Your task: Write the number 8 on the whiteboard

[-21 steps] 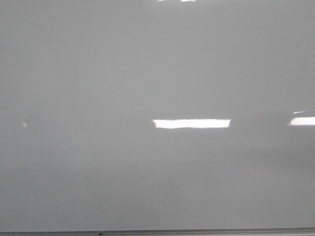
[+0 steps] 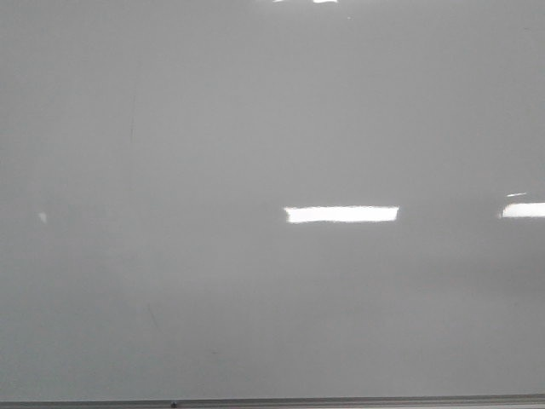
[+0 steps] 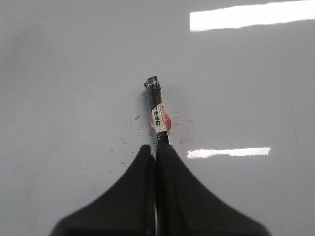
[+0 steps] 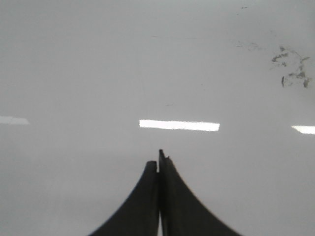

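The whiteboard [image 2: 255, 128] fills the front view, pale grey and glossy, and no number 8 shows on it in any view. Neither gripper shows in the front view. In the left wrist view my left gripper [image 3: 156, 147] is shut on a black marker [image 3: 157, 105] with a white label and a red band. The marker's black end points out over the whiteboard [image 3: 74, 73]. Whether its tip touches the board I cannot tell. In the right wrist view my right gripper [image 4: 158, 160] is shut and empty over the whiteboard [image 4: 74, 64].
The board's thin grey frame edge [image 2: 341, 400] runs along the bottom of the front view. Bright rectangular light reflections [image 2: 341, 214] lie on the board. Faint dark specks [image 3: 125, 145] surround the marker, and grey smudges [image 4: 290, 69] mark the board in the right wrist view.
In the front view the left end of the middle light reflection has become shorter. Nothing else has visibly changed.
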